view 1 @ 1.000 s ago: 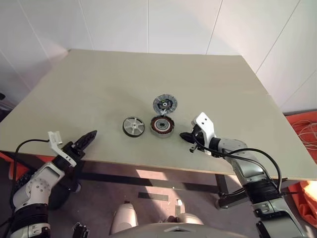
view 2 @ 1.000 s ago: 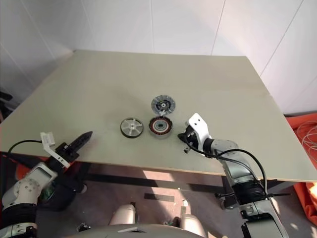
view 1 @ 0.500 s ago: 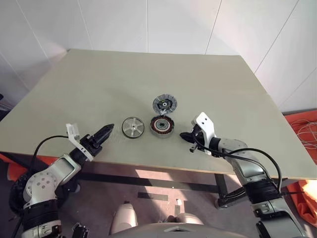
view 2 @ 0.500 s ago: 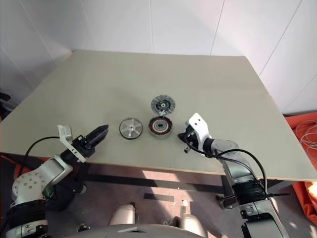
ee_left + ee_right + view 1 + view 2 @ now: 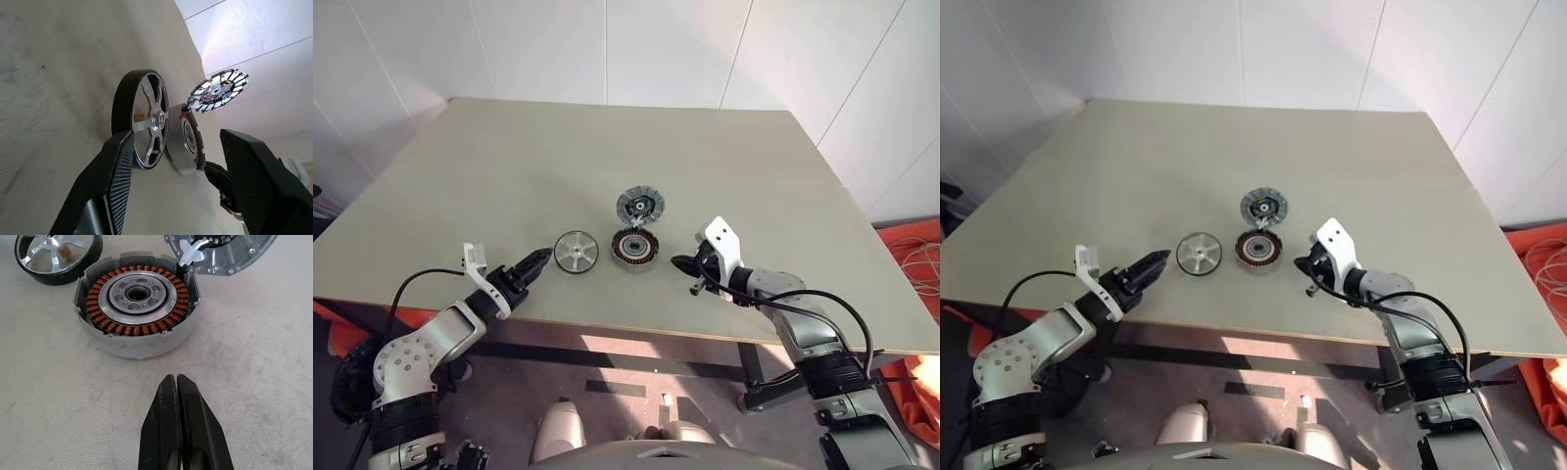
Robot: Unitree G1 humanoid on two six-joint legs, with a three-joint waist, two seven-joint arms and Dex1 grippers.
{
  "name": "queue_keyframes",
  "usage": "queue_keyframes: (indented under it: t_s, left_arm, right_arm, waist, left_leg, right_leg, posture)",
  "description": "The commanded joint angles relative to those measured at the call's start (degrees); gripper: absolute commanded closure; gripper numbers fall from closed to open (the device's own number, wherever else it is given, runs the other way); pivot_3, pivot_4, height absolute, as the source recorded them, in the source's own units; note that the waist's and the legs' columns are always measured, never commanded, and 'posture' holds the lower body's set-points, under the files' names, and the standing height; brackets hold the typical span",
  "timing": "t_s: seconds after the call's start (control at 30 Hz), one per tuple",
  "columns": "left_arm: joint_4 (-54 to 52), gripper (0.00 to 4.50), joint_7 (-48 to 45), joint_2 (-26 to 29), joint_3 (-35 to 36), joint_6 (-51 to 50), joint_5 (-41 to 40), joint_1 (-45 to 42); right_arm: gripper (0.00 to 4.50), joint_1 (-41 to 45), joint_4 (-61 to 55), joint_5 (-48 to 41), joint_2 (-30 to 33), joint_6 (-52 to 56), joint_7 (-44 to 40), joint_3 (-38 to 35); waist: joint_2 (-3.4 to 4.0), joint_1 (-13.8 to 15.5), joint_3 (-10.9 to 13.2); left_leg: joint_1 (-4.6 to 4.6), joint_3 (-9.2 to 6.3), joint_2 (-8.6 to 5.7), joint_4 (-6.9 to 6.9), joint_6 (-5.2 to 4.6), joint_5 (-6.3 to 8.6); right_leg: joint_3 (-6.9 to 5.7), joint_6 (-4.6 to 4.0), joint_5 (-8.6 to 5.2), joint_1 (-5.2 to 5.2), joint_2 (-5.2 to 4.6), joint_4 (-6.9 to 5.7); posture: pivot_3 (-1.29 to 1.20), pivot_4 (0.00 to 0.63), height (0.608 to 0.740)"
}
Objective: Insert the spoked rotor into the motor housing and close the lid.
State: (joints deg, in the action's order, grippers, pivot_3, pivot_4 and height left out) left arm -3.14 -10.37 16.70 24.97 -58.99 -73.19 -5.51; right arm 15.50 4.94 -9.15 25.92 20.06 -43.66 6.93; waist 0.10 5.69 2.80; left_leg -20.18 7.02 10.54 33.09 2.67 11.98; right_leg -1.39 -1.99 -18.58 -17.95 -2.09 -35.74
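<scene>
on a pale tabletop [image 5: 509, 166] near its front edge, three round motor parts lie close together. the motor housing [image 5: 633, 249], ringed with copper windings around a silver centre, sits in the middle. touching its far side lies a grey radially ribbed lid [image 5: 639, 206]. just beside the housing on the robot's left lies the spoked rotor [image 5: 575, 251], a silver spoked disc with a dark rim. the left gripper [image 5: 534, 263] points at the rotor from the left, fingers spread apart and empty. the right gripper [image 5: 679, 263] sits right of the housing, pointing at it, fingers pressed together on nothing.
</scene>
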Motion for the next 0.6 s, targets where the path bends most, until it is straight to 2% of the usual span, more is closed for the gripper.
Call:
queue_keyframes:
  t_s: [0.03,0.6]
  left_arm:
    - [-3.0,1.58,2.2,0.0,-0.8,-0.2,-1.2,-2.0]
    - [-4.4,1.58,6.8,-0.4,-1.3,0.6,-1.5,-2.2]
  right_arm:
    - [4.5,1.7,-2.6,-0.9,0.4,-0.6,0.0,-1.5]
    - [4.5,2.1,-2.0,-0.6,0.3,-0.9,0.2,-1.4]
  waist:
    - [0.0,0.1,0.0]
    - [0.0,0.0,0.0]
  left_leg:
    - [0.0,0.0,-0.01,0.01,0.0,0.0]
    - [-0.01,0.0,-0.07,0.06,0.0,0.0]
  right_leg:
    - [0.0,0.01,0.01,0.0,0.0,0.0]
    - [0.02,0.09,0.05,0.01,-0.02,0.0]
  posture:
    - [0.0,0.0,0.74]
    - [0.0,0.0,0.74]
